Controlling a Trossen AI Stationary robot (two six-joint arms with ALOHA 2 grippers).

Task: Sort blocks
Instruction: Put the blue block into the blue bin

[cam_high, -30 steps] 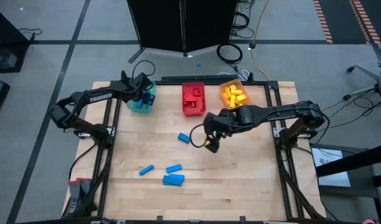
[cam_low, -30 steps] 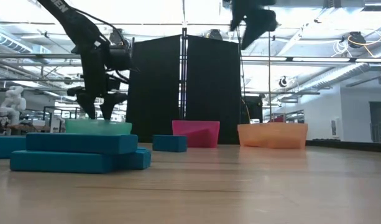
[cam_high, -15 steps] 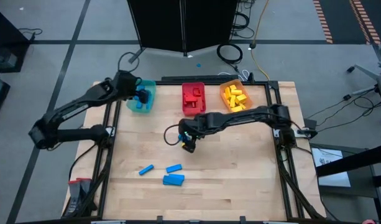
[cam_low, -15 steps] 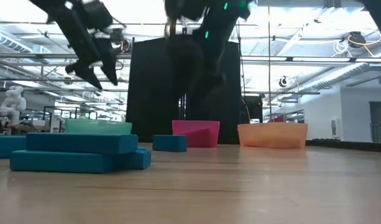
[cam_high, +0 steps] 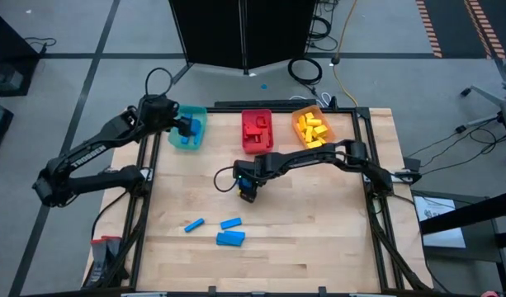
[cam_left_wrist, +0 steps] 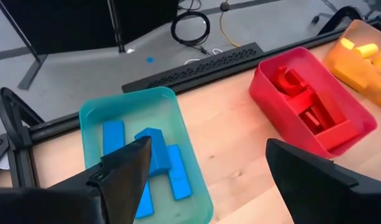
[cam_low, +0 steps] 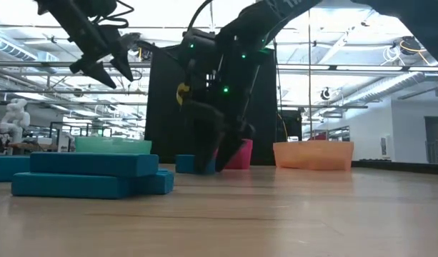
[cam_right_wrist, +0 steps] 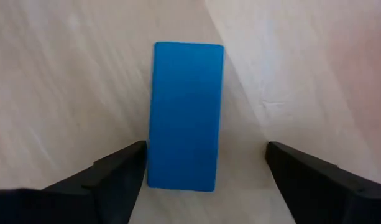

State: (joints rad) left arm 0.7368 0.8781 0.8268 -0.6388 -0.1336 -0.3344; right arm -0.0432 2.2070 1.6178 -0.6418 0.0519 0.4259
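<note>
- Sorting is mostly complete: the red bin point(cam_high: 256, 130) holds red blocks, the orange bin point(cam_high: 311, 125) holds yellow blocks, and the teal bin point(cam_left_wrist: 146, 162) holds several blue blocks point(cam_left_wrist: 159, 163).
- Five blue blocks remain on the worktop point(cam_high: 319, 231): a group of four towards its front edge, and one blue block point(cam_right_wrist: 186, 115) lying flat mid-worktop.
- The right gripper point(cam_high: 248, 188) is low over that single block, fingers spread wide with the block between them, not yet clamped.
- The left gripper point(cam_high: 183, 125) hangs over the teal bin, fingers apart, holding nothing.
- From above, the right gripper covers the single block; contact with the fingers cannot be confirmed.
- The block count inside each bin is hard to make out.
</note>
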